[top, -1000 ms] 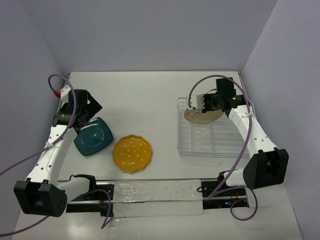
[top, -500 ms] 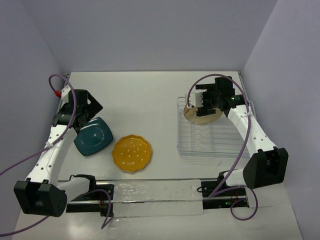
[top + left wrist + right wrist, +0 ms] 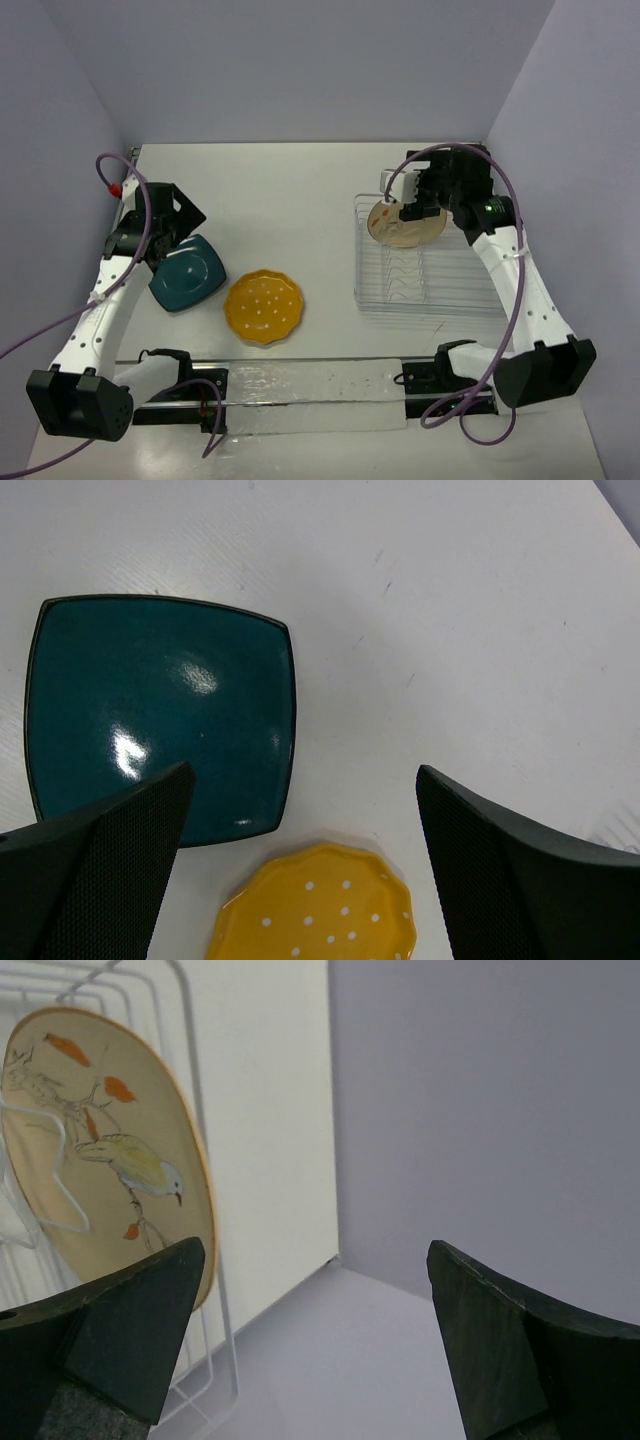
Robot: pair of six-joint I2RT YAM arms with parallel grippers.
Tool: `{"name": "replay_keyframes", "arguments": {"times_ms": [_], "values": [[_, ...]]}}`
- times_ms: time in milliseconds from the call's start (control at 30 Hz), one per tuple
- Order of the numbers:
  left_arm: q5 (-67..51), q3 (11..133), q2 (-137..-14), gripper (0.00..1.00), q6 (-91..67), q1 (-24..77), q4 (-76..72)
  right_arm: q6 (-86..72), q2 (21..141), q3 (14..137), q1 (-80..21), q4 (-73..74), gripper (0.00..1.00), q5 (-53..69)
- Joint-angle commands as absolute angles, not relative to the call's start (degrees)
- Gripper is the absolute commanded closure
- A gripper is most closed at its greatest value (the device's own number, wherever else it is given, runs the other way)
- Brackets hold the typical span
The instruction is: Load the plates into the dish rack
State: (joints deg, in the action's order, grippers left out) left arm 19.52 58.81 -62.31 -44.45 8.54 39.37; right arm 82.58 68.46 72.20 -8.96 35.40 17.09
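Your right fingers [image 3: 120, 1330] sit released beside the cream plate [image 3: 405, 222] standing in the dish rack [image 3: 430, 285]; left fingers [image 3: 110, 870] released over the teal plate [image 3: 150, 710].

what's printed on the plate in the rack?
Cream plate: bird on branch, orange leaves; right wrist view.

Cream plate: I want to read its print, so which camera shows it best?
The right wrist view: the cream plate fills the left side, its bird and orange leaves plain. The top view shows it small, standing in the rack, print unreadable. The left wrist view misses it.
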Motion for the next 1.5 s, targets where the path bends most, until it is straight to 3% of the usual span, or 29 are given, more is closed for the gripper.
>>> {"name": "replay_keyframes", "arguments": {"times_ms": [0, 133, 233, 367, 467, 700, 867, 1033, 1300, 1467], "values": [[17.4, 56.5, -59.0, 0.01, -46.6, 8.4, 38.4, 73.9, 62.8, 76.9, -11.9, 33.1, 0.0, 23.5], [15.7, 51.2, -55.4, 0.01, -48.7, 8.5, 38.3, 57.4, 64.0, 82.3, -17.0, 32.2, 0.01, 33.8], [13.9, 45.3, -51.1, 0.01, -50.6, 8.5, 36.2, 37.1, 71.6, 88.5, -23.5, 27.2, 0.03, 41.5], [11.7, 40.9, -49.0, 0.01, -52.7, 8.6, 36.3, 17.4, 80.5, 92.5, -27.8, 16.9, 0.0, 40.8], [7.6, 36.0, -46.5, 0.01, -55.2, 9.4, 35.1, 0.7, 84.1, 91.1, -31.5, 8.6, 0.0, 32.4], [1.0, 29.0, -45.5, 0.01, -58.4, 13.8, 34.7, -13.6, 88.5, 81.9, -39.3, 10.8, 0.0, 9.4], [-0.3, 27.7, -49.4, 0.05, -60.8, 15.7, 35.8, -19.8, 92.0, 78.0, -41.4, 11.1, 0.0, 8.1], [2.4, 27.4, -53.1, 0.24, -63.7, 16.7, 37.8, -24.3, 96.2, 75.6, -41.7, 14.2, 0.0, 8.6], [-0.6, 23.0, -53.0, 0.43, -66.1, 17.4, 36.2, -29.4, 99.1, 71.7, -44.0, 14.4, 0.0, 8.5], [-2.3, 20.5, -52.6, 0.47, -67.7, 19.2, 34.9, -31.2, 99.1, 68.6, -44.0, 14.5, 0.0, 9.7]]}}
